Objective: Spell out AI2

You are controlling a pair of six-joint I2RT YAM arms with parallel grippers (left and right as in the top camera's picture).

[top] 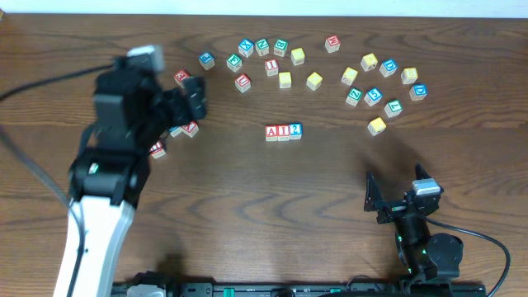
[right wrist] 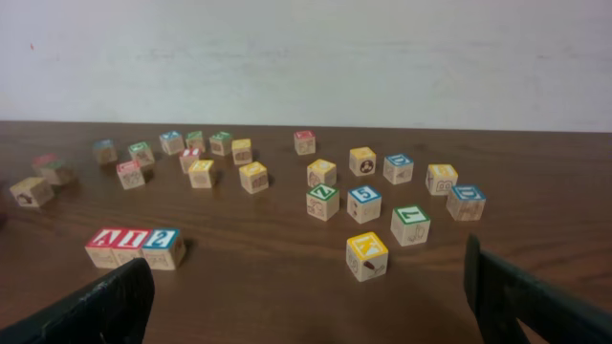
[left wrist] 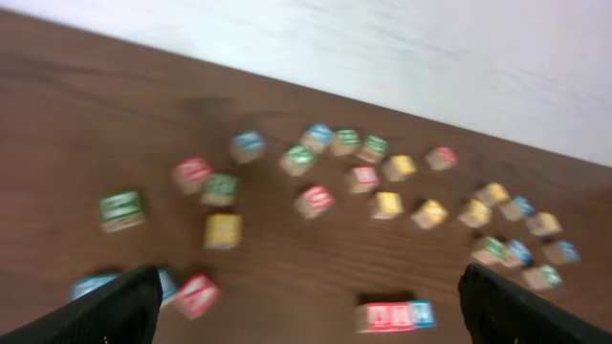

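Three blocks stand touching in a row at mid-table: a red A block (top: 271, 132), a red I block (top: 283, 132) and a blue 2 block (top: 295, 130). The row shows blurred in the left wrist view (left wrist: 394, 315) and at lower left in the right wrist view (right wrist: 134, 246). My left gripper (top: 191, 97) is open and empty, raised over the table's left side, well left of the row. My right gripper (top: 389, 200) is open and empty near the front right, with the row far to its left.
Several loose letter blocks lie scattered along the back of the table (top: 285, 80), with a yellow K block (right wrist: 367, 255) nearest the right gripper. A few red blocks (top: 157, 149) lie under the left arm. The table's back edge meets a white wall (right wrist: 306, 57).
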